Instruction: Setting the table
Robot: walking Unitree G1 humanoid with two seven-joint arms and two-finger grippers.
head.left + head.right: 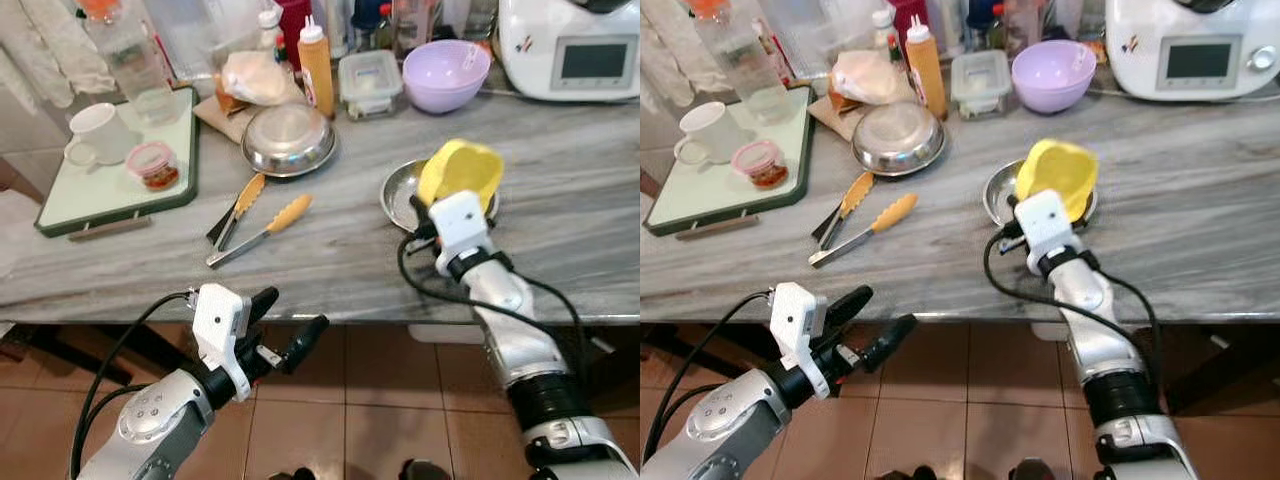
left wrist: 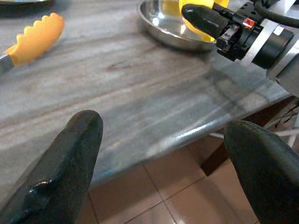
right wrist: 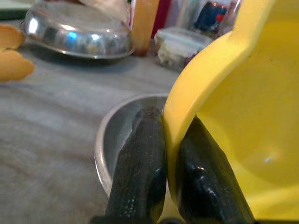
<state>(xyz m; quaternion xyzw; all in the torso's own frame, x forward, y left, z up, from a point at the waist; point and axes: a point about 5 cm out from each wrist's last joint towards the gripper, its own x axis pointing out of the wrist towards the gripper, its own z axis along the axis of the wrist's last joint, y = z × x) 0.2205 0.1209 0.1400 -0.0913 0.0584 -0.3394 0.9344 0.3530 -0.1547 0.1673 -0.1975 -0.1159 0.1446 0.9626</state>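
The right gripper (image 3: 161,154) pinches the rim of the yellow bowl (image 1: 461,172), one black finger outside the wall and the other inside it, pressed tight against the plastic. The bowl is tilted, its mouth turned toward the robot, and it sits over the small steel dish (image 1: 402,195) that lies on the grey marble counter (image 1: 560,190). In the right wrist view the dish rim curves just beneath the fingers and the bowl.

The left gripper (image 1: 283,328) is held a little higher than the counter, at its front edge, above the tiled floor (image 1: 390,410), its two fingers (image 2: 65,172) spread wide with nothing between them.

From the dish, the yellow-handled tongs (image 1: 255,220) lie at about nine o'clock on the bare counter, well apart from it. An upturned steel bowl (image 1: 289,138) sits at about ten o'clock from the dish, just beside the tongs' far end. A purple bowl (image 1: 446,74) stands at twelve o'clock near the back, with a lidded plastic container (image 1: 369,82) and an orange squeeze bottle (image 1: 316,66) to its left. At the far left a green-rimmed tray (image 1: 60,200) carries a white mug (image 1: 100,130) and a small red-lidded jar (image 1: 154,165).
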